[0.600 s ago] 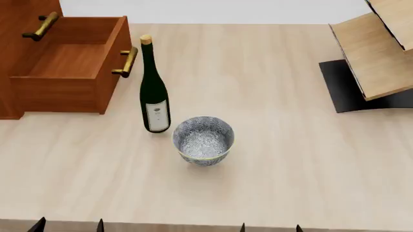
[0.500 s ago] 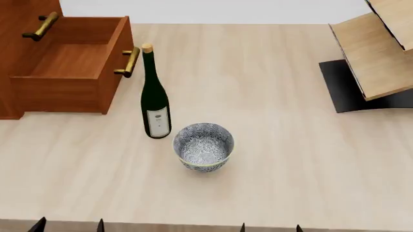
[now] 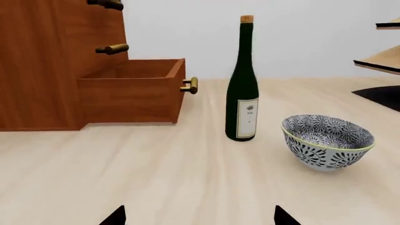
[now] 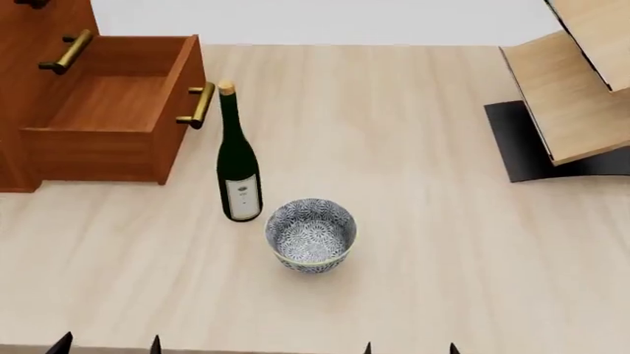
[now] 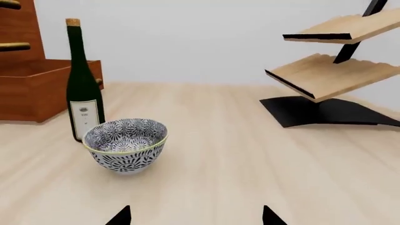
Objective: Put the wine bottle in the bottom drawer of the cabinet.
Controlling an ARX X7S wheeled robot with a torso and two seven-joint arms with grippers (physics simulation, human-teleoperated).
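The dark green wine bottle stands upright on the pale table, just right of the open bottom drawer of the reddish-brown cabinet. The drawer's brass handle is beside the bottle's neck. The bottle also shows in the left wrist view and in the right wrist view. My left gripper and right gripper are both open and empty at the table's near edge; only their black fingertips show.
A blue-patterned bowl sits just in front and to the right of the bottle. A pale wooden rack on a black base stands at the far right. A second brass handle is above the open drawer.
The head view has shifted, so the bottle, bowl and cabinet appear lower in the picture. The things on the table have not moved relative to each other.
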